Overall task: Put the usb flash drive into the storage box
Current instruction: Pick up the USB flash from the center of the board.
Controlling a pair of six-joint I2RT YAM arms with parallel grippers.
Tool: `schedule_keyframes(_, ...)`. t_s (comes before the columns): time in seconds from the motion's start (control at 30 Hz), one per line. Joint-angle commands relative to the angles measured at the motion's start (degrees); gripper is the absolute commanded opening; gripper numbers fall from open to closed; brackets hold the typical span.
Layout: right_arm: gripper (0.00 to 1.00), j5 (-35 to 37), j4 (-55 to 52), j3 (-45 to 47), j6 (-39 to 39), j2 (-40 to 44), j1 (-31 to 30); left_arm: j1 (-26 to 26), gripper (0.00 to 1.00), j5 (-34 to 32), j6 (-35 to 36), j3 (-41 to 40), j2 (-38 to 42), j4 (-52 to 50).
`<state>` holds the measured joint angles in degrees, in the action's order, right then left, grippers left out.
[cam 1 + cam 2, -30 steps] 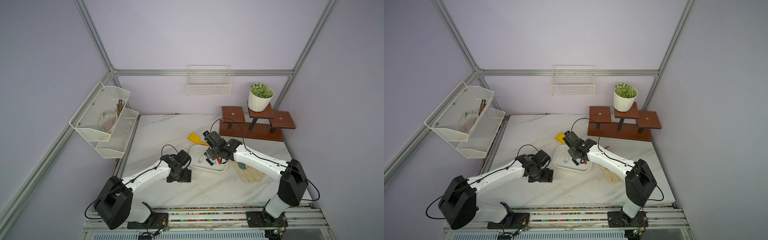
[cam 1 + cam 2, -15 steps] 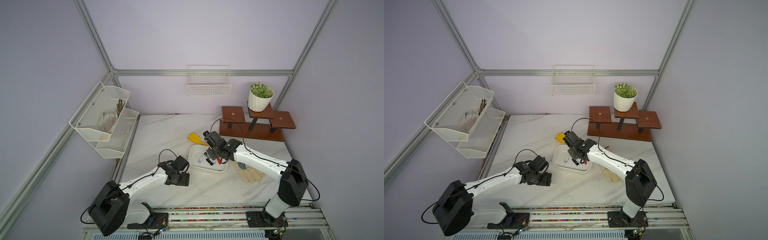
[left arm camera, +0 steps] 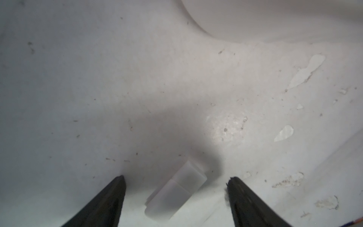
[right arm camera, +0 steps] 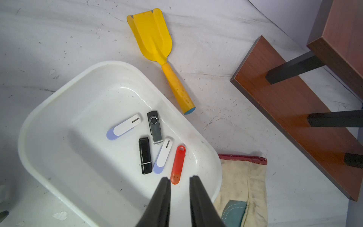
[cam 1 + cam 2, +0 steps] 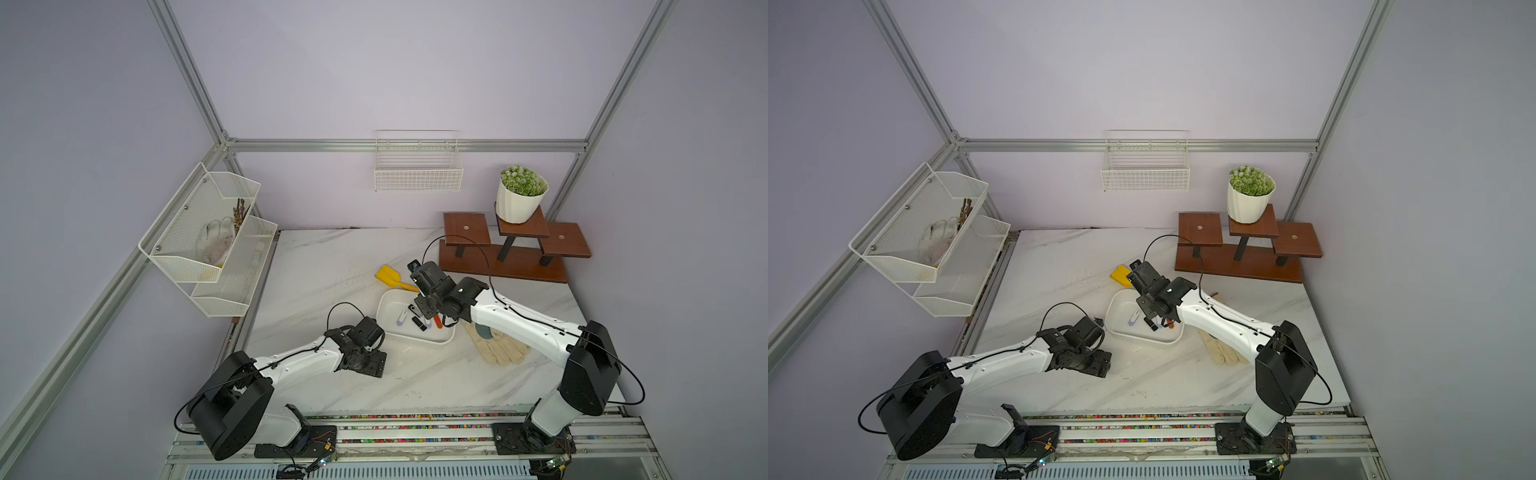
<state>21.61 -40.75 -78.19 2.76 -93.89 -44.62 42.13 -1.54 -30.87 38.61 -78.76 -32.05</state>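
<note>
Usb flash drive (image 3: 176, 188) on table (image 3: 78, 78) between spread left fingers (image 3: 106, 204): grasp step; next, probably clamp and carry to storage box (image 4: 68, 157); right fingers (image 4: 161, 202) slightly open.

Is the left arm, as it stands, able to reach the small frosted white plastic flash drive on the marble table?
Probably yes: the left tool hangs open over the small frosted white plastic flash drive, one jaw on each side, nothing between.

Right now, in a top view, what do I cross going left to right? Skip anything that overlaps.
wire wall rack → left tool → storage box → work glove. Left out because they overlap others: yellow scoop, wooden stand.
</note>
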Motion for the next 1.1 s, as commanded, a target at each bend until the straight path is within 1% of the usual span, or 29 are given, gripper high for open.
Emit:
schedule_keyframes(0.0, 0.23, 0.6, -0.9, 0.0, 0.9, 1.4, 0.4, 1.4, 0.84, 1.7, -1.7, -0.8, 0.2, 1.5)
schedule_keyframes(0.17, 0.23, 0.5, -0.9, -0.1, 0.8, 1.4, 0.4, 1.9, 0.79, 2.3, -3.7, -1.8, 2.3, -0.2)
schedule_keyframes(0.33, 0.23, 0.3, -0.8, -0.3, 0.7, 1.0, 0.4, 3.2, 0.77, 2.7, -6.4, -1.9, 4.9, -2.9)
schedule_keyframes(0.4, 0.23, 0.2, -0.7, -0.3, 0.7, 0.9, 0.4, 3.8, 0.75, 2.3, -6.9, -1.8, 5.2, -3.7)
schedule_keyframes(0.6, 0.23, 0.2, -0.6, -0.3, 0.5, 0.9, 0.3, 4.2, 0.72, -0.1, -7.3, 0.2, 2.3, -6.4)
schedule_keyframes(0.77, 0.23, 0.4, -0.7, -0.3, 0.5, 1.5, 0.4, 4.4, 0.71, -4.5, -8.6, 2.5, -0.4, -9.2)
schedule_keyframes(0.93, 0.23, 0.5, -0.8, 0.1, 0.6, 1.6, 0.4, 5.0, 0.7, -6.3, -6.9, 4.1, -0.5, -7.8)
schedule_keyframes(1.07, 0.23, 0.7, -0.8, 0.1, 0.7, 1.7, 0.5, 5.3, 0.63, -6.1, -4.8, 4.9, -1.0, -6.9)
